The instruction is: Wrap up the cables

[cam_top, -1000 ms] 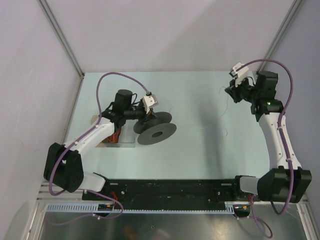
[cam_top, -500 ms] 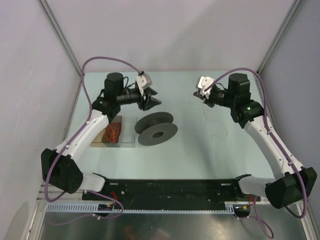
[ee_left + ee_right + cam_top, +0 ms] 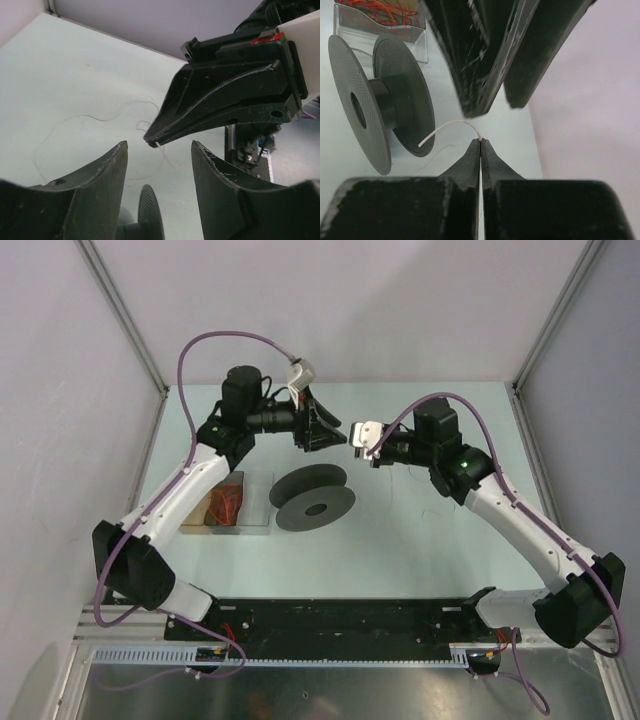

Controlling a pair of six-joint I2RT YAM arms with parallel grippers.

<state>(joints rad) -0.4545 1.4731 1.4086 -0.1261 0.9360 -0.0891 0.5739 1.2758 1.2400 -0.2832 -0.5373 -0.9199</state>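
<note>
Right wrist view: right pincer [image 3: 480,144], shut on the cable [image 3: 449,125] end near the spool [image 3: 357,105], offers it to the left pincer [image 3: 159,149], spread wide, apparently for a handover; slack trails across the table [image 3: 75,65].

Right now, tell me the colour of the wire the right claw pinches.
White; the wire shows best in the right wrist view.

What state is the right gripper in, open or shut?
Shut: the right gripper shows no gap between its jaws in its wrist view, pinching the thin white cable at the tip.
</note>
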